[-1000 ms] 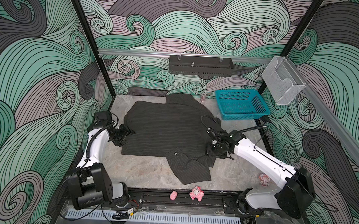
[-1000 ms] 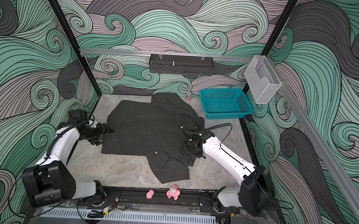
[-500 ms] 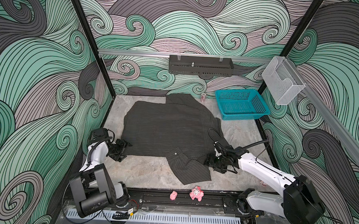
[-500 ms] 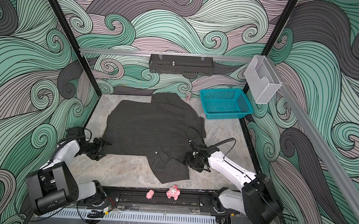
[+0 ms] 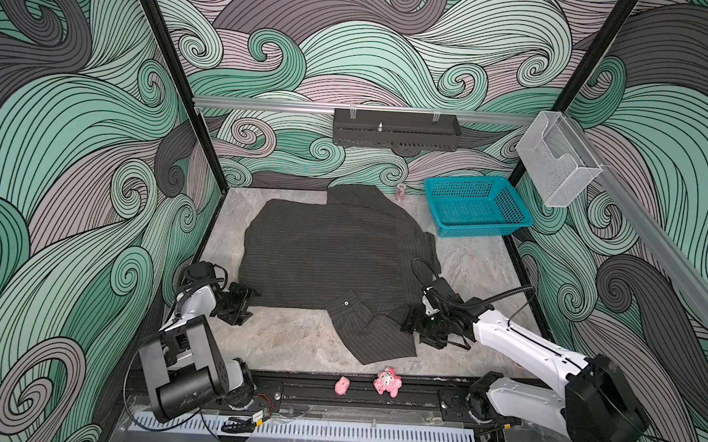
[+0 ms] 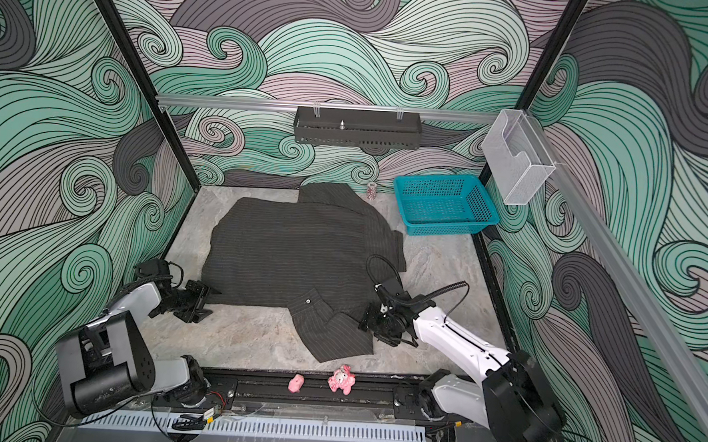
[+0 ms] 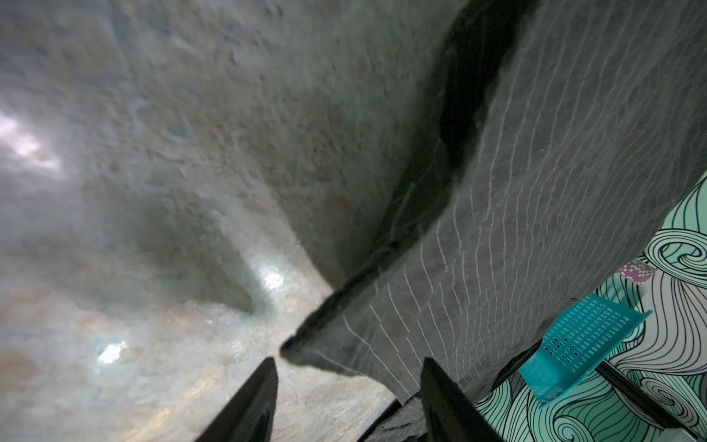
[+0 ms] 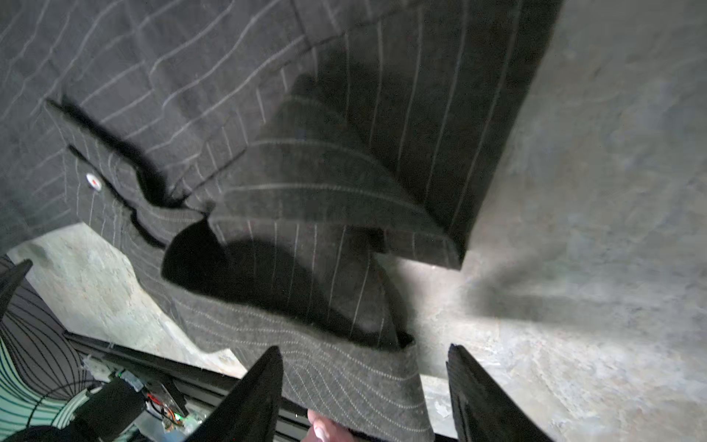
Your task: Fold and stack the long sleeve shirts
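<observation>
Marbled tabletop (image 5: 288, 339): teal basket (image 5: 485, 231) stands apart from pinstriped shirt (image 5: 321, 253).

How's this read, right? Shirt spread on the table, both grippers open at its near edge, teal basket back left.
Wrong on one point: the teal basket sits back right, not left, as both top views show. Rest holds: shirt spread on the table, left gripper and right gripper open at its near edge.

Shirt (image 5: 325, 254) on table (image 5: 296, 343) — basket (image 5: 476, 203) behind-right; left pincer (image 5: 250, 304) at near-left corner, right pincer (image 5: 407, 322) near-right.
</observation>
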You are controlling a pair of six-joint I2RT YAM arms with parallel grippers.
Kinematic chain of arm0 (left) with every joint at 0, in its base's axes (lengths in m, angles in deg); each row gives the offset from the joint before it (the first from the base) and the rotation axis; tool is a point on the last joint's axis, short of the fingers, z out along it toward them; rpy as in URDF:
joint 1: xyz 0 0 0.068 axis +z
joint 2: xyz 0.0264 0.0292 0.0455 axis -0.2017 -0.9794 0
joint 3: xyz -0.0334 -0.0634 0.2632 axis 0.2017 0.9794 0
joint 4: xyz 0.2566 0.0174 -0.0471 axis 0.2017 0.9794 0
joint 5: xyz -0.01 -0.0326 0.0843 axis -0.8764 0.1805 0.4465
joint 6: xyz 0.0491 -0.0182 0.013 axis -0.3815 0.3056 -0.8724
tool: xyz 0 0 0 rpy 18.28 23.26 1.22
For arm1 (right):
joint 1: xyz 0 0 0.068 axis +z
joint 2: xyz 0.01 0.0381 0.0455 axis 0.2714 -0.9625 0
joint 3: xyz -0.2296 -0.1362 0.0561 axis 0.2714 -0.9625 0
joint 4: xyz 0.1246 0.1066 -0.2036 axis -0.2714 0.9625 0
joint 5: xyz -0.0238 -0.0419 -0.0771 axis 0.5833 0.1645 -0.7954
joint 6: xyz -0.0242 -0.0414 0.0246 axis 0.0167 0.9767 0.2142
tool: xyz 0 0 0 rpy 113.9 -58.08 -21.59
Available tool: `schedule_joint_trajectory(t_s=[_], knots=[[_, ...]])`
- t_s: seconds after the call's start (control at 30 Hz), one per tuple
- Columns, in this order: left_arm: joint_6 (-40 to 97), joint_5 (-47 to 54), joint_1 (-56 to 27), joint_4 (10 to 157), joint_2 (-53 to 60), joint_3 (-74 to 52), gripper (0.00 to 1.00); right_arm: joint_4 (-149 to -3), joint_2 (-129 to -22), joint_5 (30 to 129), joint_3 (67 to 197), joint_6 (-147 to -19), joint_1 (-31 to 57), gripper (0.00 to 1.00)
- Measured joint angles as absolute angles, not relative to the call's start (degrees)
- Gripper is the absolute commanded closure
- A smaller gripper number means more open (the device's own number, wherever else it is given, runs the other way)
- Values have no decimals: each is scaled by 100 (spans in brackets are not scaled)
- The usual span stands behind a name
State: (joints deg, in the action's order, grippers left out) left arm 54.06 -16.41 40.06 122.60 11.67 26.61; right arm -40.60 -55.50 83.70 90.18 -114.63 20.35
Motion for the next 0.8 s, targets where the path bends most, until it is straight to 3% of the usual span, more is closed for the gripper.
schedule_joint_trajectory(t_s=[0.17,0.33,0.6,0.8], knots=[[5432,-1656,4052,12203,1171,2670,35,-3533,-5804,7644,10126,-10790,2704,31],[5436,-1667,4065,12267,1409,2650,34,-3850,-6741,7244,11319,-9476,3014,34],[5436,-1757,4089,12389,1643,2482,34,-4342,-9113,7847,12672,-7542,3069,34],[5438,-1809,4089,12428,1669,2449,33,-4384,-9963,8142,13125,-6834,3069,34]])
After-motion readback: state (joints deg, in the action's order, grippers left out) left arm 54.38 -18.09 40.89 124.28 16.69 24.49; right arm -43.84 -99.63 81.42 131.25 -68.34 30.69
